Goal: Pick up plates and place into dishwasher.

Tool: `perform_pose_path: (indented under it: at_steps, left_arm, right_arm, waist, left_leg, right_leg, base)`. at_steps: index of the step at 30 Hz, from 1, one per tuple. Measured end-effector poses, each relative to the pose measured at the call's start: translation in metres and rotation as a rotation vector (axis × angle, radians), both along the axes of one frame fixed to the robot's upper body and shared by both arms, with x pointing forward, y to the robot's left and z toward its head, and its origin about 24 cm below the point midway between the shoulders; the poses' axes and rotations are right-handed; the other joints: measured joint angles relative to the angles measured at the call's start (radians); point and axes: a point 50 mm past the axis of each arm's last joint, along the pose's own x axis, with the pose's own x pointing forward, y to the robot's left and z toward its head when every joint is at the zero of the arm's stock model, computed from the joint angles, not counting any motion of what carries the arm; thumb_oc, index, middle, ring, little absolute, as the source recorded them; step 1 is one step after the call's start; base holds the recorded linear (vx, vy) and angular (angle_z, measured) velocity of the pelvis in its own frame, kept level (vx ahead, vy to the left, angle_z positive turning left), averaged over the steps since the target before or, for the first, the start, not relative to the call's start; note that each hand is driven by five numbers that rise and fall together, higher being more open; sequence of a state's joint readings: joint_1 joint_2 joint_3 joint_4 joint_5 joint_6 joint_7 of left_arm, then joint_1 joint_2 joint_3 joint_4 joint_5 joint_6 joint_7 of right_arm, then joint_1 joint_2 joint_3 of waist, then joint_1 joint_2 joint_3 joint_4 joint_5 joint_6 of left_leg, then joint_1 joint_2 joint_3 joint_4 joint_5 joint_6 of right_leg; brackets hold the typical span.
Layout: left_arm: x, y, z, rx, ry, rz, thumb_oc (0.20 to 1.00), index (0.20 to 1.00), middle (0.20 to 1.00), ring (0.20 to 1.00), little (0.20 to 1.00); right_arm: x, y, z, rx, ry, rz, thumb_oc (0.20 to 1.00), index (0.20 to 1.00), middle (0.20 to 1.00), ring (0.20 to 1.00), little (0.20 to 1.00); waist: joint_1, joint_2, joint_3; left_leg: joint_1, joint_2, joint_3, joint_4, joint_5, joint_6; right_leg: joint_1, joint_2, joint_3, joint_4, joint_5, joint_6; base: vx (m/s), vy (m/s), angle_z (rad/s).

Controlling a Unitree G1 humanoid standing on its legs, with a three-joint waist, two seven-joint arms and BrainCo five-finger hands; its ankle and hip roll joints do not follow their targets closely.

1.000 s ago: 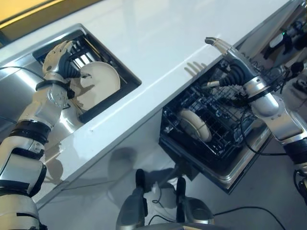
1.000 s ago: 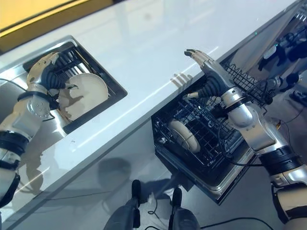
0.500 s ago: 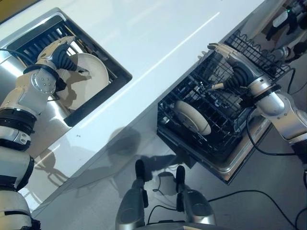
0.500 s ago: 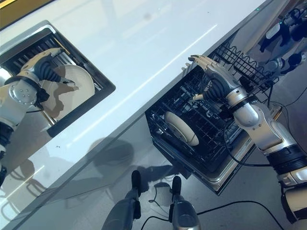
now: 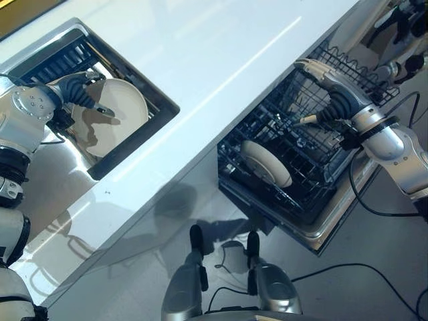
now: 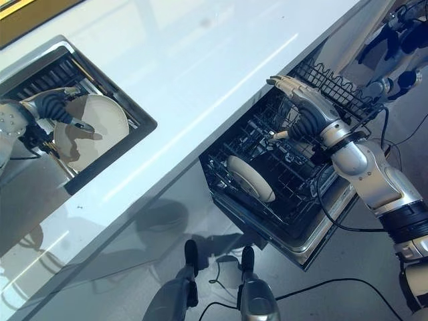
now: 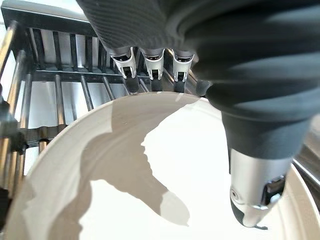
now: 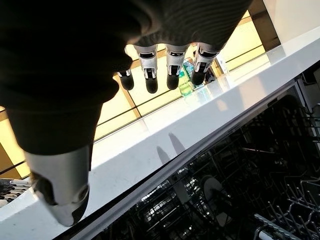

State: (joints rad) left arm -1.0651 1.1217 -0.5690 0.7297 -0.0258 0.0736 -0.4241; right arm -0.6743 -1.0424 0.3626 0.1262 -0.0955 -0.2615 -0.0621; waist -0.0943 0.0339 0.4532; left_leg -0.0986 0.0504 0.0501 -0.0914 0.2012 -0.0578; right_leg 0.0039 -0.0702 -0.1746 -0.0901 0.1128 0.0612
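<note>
The left hand (image 5: 80, 93) reaches into the recessed steel sink (image 5: 47, 170) at the round cream ceramic plate (image 5: 117, 114) that leans there against a dark slatted drying rack (image 7: 60, 75). In the left wrist view its fingers (image 7: 152, 62) extend over the far rim of the plate and its thumb (image 7: 255, 195) hovers above the plate's near face. The hand is spread and nothing is clamped yet; whether the fingertips touch the rim I cannot tell.

To do this grasp well, I judge the fingers should hook down behind the rim, between plate and rack bars, before the thumb comes in on the front face. Closing too early would pinch only the glazed edge, which looks slick and likely to slip. The plate should then tip toward the palm and lift straight up, so its lower edge does not scrape the sink wall just below the hand.

The right hand (image 6: 304, 110) hangs with straight, relaxed fingers, holding nothing, above the black wire dishwasher basket (image 5: 314, 174), pulled out below the white worktop (image 5: 221, 60). A second cream round plate (image 6: 251, 179) already stands on edge among the tines, below and on the thumb side of that hand; free slots beside it look usable.
</note>
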Motion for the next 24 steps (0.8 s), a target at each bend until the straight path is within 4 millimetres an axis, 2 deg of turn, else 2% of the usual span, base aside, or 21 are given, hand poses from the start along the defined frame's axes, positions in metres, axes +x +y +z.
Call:
perform_pose_path:
  at_steps: [7,9,11,12,13,14,15,16,19,24]
  left_arm:
    - [-0.001,0.003,-0.003,-0.010,0.034,0.003,1.000,1.000,1.000,1.000,1.000]
    - [-0.001,0.004,-0.004,-0.022,0.039,0.003,0.890,0.890,0.890,0.890,0.890]
    - [-0.001,0.005,-0.004,-0.046,0.040,0.004,0.887,0.887,0.887,0.887,0.887]
    - [-0.001,0.005,-0.005,-0.055,0.043,0.004,0.849,0.849,0.849,0.849,0.849]
    - [-0.001,0.005,-0.005,-0.066,0.043,0.005,0.787,0.787,0.787,0.787,0.787]
    - [-0.001,0.006,-0.005,-0.073,0.044,0.007,0.536,0.536,0.536,0.536,0.536]
    - [-0.002,0.007,-0.005,-0.080,0.043,0.013,0.247,0.247,0.247,0.247,0.247]
    - [-0.002,0.010,-0.003,-0.087,0.037,0.024,0.200,0.200,0.200,0.200,0.200]
    - [-0.004,0.017,-0.003,-0.111,0.037,0.061,0.200,0.200,0.200,0.200,0.200]
    - [-0.005,0.018,-0.004,-0.137,0.042,0.058,0.200,0.200,0.200,0.200,0.200]
  right_arm:
    - [0.000,0.000,0.000,-0.001,-0.001,0.001,1.000,1.000,1.000,1.000,1.000]
    - [0.000,0.000,0.001,-0.002,-0.002,0.000,1.000,1.000,1.000,1.000,1.000]
    - [-0.001,-0.001,0.001,-0.006,-0.004,-0.003,1.000,1.000,1.000,1.000,1.000]
    - [-0.001,-0.001,0.002,-0.008,-0.005,-0.005,1.000,1.000,1.000,1.000,1.000]
    - [-0.001,-0.002,0.002,-0.010,-0.008,-0.007,1.000,1.000,1.000,1.000,1.000]
    - [-0.001,-0.003,0.003,-0.011,-0.012,-0.011,1.000,1.000,1.000,1.000,1.000]
    - [-0.002,-0.004,0.004,-0.011,-0.018,-0.015,1.000,1.000,1.000,1.000,1.000]
    - [-0.002,-0.005,0.005,-0.015,-0.022,-0.020,1.000,1.000,1.000,1.000,1.000]
    - [-0.003,-0.005,0.007,-0.014,-0.035,-0.024,1.000,1.000,1.000,1.000,1.000]
    - [-0.003,-0.006,0.008,-0.003,-0.053,-0.028,1.000,1.000,1.000,1.000,1.000]
  waist:
    - [0.000,0.002,-0.001]
    - [0.000,0.003,-0.002]
    - [0.000,0.003,-0.002]
    - [-0.001,0.003,-0.002]
    - [-0.001,0.003,-0.002]
    - [-0.001,0.003,-0.002]
    - [-0.001,0.004,-0.002]
    - [-0.002,0.004,-0.002]
    - [-0.002,0.010,-0.005]
    - [-0.001,0.010,-0.006]
  left_leg:
    - [0.001,-0.001,-0.001,0.000,0.001,0.001]
    - [0.001,-0.002,-0.001,0.000,0.002,0.003]
    - [0.001,-0.002,-0.001,0.000,0.002,0.003]
    - [0.001,-0.002,-0.001,0.000,0.002,0.003]
    - [0.001,-0.002,-0.001,0.000,0.002,0.003]
    - [0.001,-0.002,-0.001,0.000,0.002,0.002]
    - [0.001,-0.002,-0.001,0.000,0.001,0.002]
    - [0.001,-0.002,-0.001,0.000,0.001,0.002]
    - [0.002,-0.003,0.000,0.000,0.001,0.002]
    - [0.014,-0.005,0.000,0.000,0.000,0.001]
  right_leg:
    - [0.001,-0.001,0.000,0.000,0.001,0.000]
    - [0.001,-0.001,0.000,0.000,0.001,0.000]
    - [0.001,-0.001,0.000,0.000,0.001,0.000]
    - [0.001,-0.001,0.000,0.000,0.001,0.000]
    - [0.001,-0.002,0.000,0.000,0.001,0.000]
    - [0.001,-0.001,0.000,0.000,0.001,0.000]
    - [0.002,-0.002,0.000,0.000,0.001,0.000]
    - [0.002,-0.002,0.000,0.000,0.001,0.000]
    - [0.002,-0.003,0.000,0.000,0.001,0.000]
    - [0.014,-0.005,0.001,0.000,0.000,0.002]
  base:
    - [0.00,0.000,0.00]
    - [0.00,0.000,0.00]
    - [0.00,0.000,0.00]
    - [0.00,0.000,0.00]
    - [0.00,0.000,0.00]
    - [0.00,0.000,0.00]
    - [0.00,0.000,0.00]
    - [0.00,0.000,0.00]
    - [0.00,0.000,0.00]
    - [0.00,0.000,0.00]
